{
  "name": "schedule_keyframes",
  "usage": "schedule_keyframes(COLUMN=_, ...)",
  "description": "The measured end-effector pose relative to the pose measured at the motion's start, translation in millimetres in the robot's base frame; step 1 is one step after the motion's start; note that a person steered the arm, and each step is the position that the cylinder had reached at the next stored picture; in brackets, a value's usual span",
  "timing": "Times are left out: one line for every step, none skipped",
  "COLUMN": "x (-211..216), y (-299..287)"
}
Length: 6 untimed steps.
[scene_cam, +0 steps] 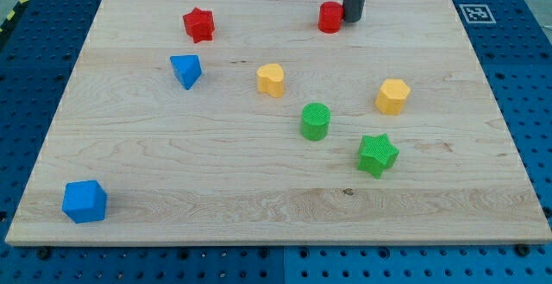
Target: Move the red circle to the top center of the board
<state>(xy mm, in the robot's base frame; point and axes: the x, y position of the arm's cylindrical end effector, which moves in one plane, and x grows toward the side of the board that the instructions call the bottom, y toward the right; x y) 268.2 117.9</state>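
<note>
Near the top edge of the board (pixel 483 103), a little to the view's right of centre, the rod's tip (pixel 353 20) stands on the wood and touches the right side of the red circle (pixel 330 17). The arm ends in a plain dark rod, so there are no jaws to open or close and nothing is held; the tip only presses against the block's side. The red circle lies close to the top edge, with only a narrow strip of bare wood above it and open wood on its left.

Further along the top edge towards the view's left, well apart from the circle, sits the red star (pixel 198 24). Below that star is the blue triangle (pixel 186 70). Near the middle of the board lie the yellow heart (pixel 271 79) and, lower, the green cylinder (pixel 316 121). The green star (pixel 377 154) rests near the cylinder on its lower right, and the yellow hexagon (pixel 392 96) lies above that star, towards the right edge. The blue cube (pixel 84 201) sits alone near the bottom left corner. No containers stand on the board; all blocks rest directly on the wood.
</note>
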Motion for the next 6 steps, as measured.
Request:
schedule_keyframes(x=25.9, y=-4.1)
schedule_keyframes(x=26.6, y=-16.7)
schedule_keyframes(x=-2.8, y=-27.3)
schedule_keyframes(x=-11.8, y=-28.3)
schedule_keyframes(x=6.1, y=-41.0)
schedule_keyframes(x=-1.3, y=-72.3)
